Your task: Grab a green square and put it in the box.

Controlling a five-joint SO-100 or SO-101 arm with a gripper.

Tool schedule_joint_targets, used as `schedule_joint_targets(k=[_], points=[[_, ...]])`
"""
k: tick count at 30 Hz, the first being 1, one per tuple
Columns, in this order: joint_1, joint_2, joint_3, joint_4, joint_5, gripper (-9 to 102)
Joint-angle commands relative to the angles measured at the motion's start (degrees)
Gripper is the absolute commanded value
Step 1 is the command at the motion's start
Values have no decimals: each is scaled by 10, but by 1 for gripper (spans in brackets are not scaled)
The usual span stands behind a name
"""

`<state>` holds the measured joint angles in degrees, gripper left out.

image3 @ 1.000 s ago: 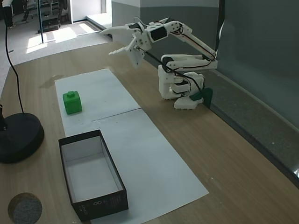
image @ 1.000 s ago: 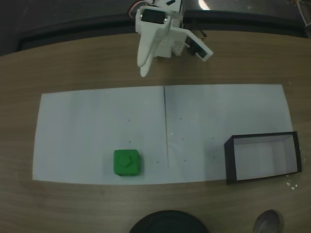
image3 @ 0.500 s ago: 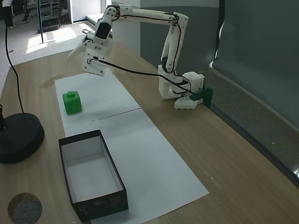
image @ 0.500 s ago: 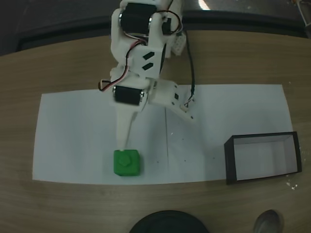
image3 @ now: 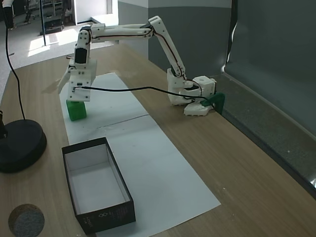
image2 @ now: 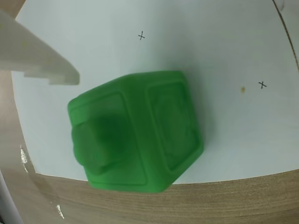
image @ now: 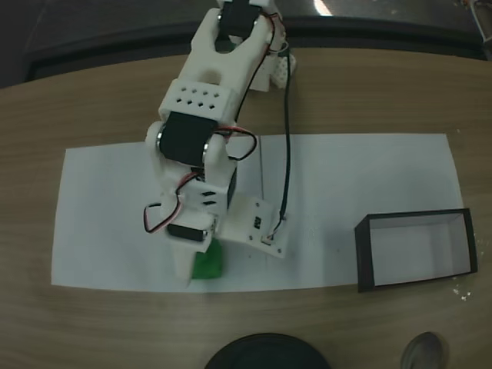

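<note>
Hovering my hand (image3: 69, 94) directly over green cube (image2: 135, 133), cube sitting just below, one white finger (image2: 39, 58) showing beside it; fingers are spread

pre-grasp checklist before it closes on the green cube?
1. Gripper over the green square: ok, it hangs right above the cube in a fixed view.
2. Gripper open: ok, the fingers are spread in that view, and in the wrist view one finger sits clear of the cube.
3. Cube between the fingers: cannot tell, the wrist view shows no second finger.
4. Cube resting flat: ok, it sits on the white paper, close to the paper's edge.
5. Box ready: ok, its white floor is bare and it stands apart from the cube.
6. Cable clear of the cube: ok, it hangs in the air above the paper.
</note>
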<state>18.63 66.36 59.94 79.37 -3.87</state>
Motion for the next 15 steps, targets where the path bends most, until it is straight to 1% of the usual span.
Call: schedule_joint_targets(k=[1, 11, 15], points=[[5, -4, -51, 0, -1, 35], [-1, -56, -52, -4, 2, 35], [-2, -70, -53, -7, 0, 33]])
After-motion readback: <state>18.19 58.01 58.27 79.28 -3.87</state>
